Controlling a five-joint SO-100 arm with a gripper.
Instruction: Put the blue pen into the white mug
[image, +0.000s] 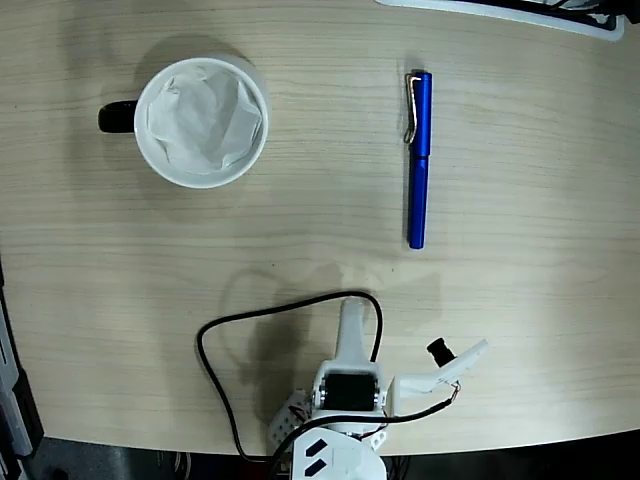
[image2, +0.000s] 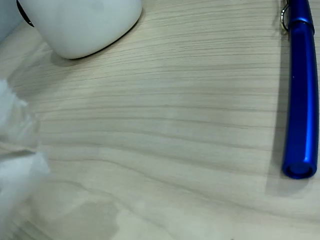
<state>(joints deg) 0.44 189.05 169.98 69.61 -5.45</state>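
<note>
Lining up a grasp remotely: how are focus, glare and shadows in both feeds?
Fixed view: sharp and evenly lit; the blue pen and white mug cast soft shadows. Wrist view: pen in fair focus with a long highlight on its barrel; mug soft-edged; a blurred white shape at the left edge is unidentifiable.

bare table between mug, pen

Office desk, pale wood tabletop, keyboard edge
</note>
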